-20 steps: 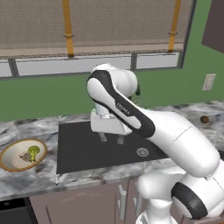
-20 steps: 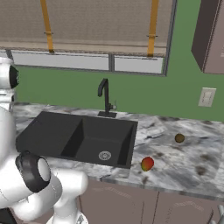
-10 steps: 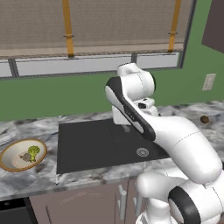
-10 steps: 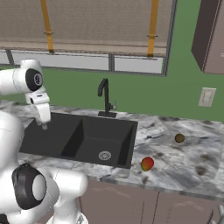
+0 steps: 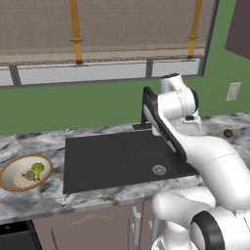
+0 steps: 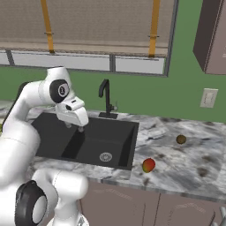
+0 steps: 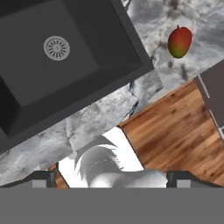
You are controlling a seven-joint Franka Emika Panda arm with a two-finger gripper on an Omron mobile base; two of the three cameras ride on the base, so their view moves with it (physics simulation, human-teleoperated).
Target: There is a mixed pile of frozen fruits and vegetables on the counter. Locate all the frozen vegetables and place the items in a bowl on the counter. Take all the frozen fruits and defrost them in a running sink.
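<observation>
Vegetables sit in your bowl [image 5: 14, 168]; both fruits – red-orange fruit [image 6: 148, 165], brown fruit [image 6: 181, 139] – remain on the tabletop [image 6: 194, 167]; jaws spread, empty.

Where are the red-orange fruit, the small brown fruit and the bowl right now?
red-orange fruit [image 6: 148, 165]: right base view, middle of its body, on the counter right of the sink.
brown fruit [image 6: 181, 140]: right base view, its centre, farther back on the counter.
bowl [image 5: 9, 182]: left base view, near rim.
</observation>
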